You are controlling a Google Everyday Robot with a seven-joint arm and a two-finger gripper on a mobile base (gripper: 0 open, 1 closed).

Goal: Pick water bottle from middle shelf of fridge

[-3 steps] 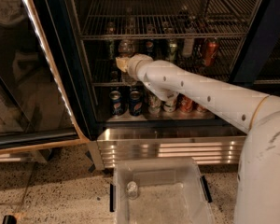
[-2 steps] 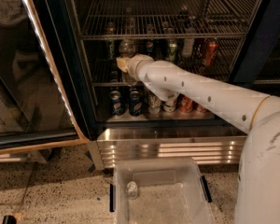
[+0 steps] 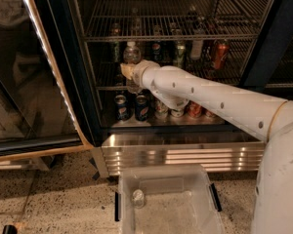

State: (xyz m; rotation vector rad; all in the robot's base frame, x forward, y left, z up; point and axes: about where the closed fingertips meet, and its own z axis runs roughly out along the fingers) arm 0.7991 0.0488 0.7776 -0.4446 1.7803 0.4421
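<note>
Gripper (image 3: 128,71) sits against the water bottle (image 3: 132,52) on the fridge's (image 3: 180,152) middle shelf (image 3: 106,81). Whether it is clamped on the bottle cannot be told.

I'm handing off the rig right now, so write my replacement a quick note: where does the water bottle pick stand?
The tool: inside the fridge, at mid-height of the water bottle; whether it holds the bottle cannot be told.
Bottle: upright, at the left end of the middle shelf.
Done: door open, reach made.
Left: confirm the grasp, lift, withdraw clear of the cans below.
</note>
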